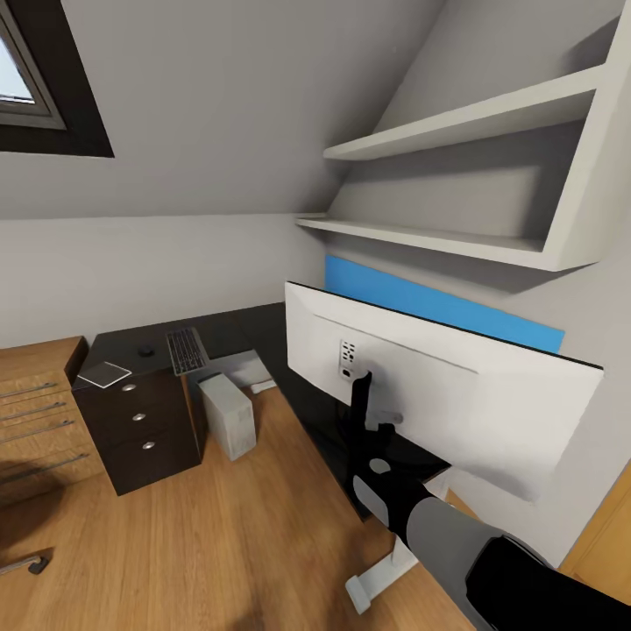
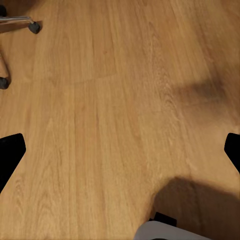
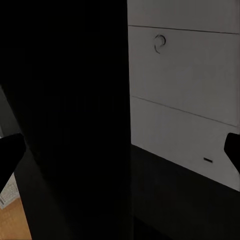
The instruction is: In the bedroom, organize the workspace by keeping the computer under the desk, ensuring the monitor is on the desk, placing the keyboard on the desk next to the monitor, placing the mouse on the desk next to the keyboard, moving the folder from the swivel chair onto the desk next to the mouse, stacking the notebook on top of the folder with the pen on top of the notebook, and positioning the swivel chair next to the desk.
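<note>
The monitor stands over the black desk with its white back toward me and its black stand post below. My right gripper is at that post, open, the post close in front between its fingers. Farther along the desk lie the keyboard, the small mouse and the grey notebook, above the three-drawer pedestal. The pale computer stands on the floor beside the pedestal. My left gripper hangs open over bare wood floor. Swivel chair casters show nearby.
A blue wall panel sits behind the monitor, with white shelves above. A light-wood drawer chest stands left of the pedestal. A skylight is at the upper left. A white desk foot rests on the floor.
</note>
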You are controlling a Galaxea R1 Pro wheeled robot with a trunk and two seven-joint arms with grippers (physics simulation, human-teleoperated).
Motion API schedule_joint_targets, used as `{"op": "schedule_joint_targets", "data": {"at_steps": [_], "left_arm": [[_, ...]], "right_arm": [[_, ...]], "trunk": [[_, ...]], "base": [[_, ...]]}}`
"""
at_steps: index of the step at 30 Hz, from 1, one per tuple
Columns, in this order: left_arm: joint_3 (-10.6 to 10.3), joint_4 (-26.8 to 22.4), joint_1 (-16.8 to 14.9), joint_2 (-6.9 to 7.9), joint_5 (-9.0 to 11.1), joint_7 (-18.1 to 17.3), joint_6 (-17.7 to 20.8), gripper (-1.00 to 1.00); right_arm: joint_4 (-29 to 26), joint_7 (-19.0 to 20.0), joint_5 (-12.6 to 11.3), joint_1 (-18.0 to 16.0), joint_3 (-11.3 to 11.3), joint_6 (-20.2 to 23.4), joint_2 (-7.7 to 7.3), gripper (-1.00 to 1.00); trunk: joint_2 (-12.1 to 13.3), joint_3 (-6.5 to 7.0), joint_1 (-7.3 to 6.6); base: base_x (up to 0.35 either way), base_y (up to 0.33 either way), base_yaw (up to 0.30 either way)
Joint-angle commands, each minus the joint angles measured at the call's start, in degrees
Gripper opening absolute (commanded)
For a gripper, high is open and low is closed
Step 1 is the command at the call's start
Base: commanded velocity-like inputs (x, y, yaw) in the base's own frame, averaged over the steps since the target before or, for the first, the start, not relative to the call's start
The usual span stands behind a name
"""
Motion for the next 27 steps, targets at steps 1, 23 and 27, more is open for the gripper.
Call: {"op": "schedule_joint_targets", "data": {"at_steps": [1, 23, 27], "left_arm": [[-0.5, -0.13, 0.03, 0.0, 0.41, 0.25, -0.05, 1.0], [-0.59, -0.13, 0.03, 0.0, 0.32, 0.25, -0.05, 1.0], [-0.62, -0.13, 0.03, 0.0, 0.32, 0.24, -0.05, 1.0]], "right_arm": [[0.02, -0.27, -0.51, -0.06, 0.41, -0.26, 0.0, 1.0], [0.0, -0.27, -0.51, -0.06, 0.41, -0.26, 0.0, 1.0], [0.03, -0.27, -0.51, -0.06, 0.41, -0.26, 0.0, 1.0]], "trunk": [[-0.04, -0.06, 0.01], [-0.04, -0.06, 0.01], [-0.04, -0.06, 0.01]], "base": [[0.0, 0.0, 0.0], [0.0, 0.0, 0.0], [0.0, 0.011, 0.0]]}}
